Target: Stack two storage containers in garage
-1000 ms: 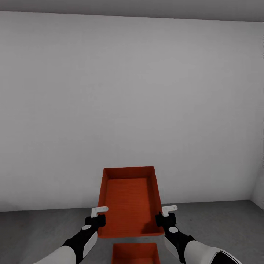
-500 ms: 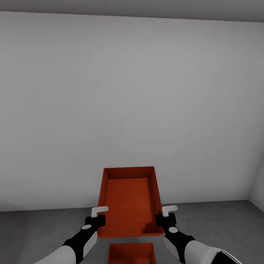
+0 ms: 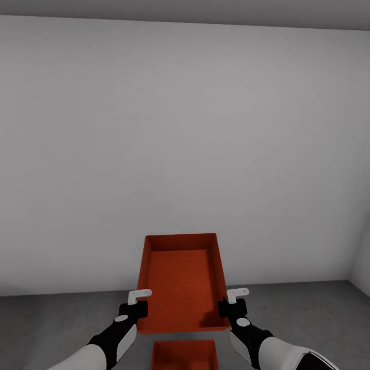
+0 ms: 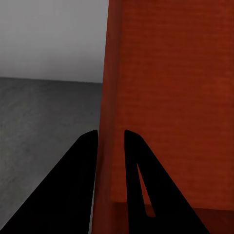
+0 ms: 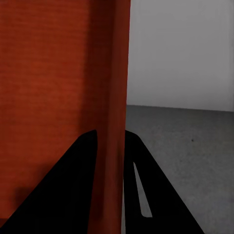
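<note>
Between both claws hangs the storage container [image 3: 182, 280], walls pinched.

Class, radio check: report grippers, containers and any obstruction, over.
Left gripper and right gripper each shut on a side wall of the held container. Second container on the grey floor below it. Nothing between them.

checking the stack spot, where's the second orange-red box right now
In the head view, the second orange-red lidless box lies on the dark grey floor, bottom centre, directly below the identical held box.

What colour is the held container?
Orange-red held container, clearest in the head view.
</note>
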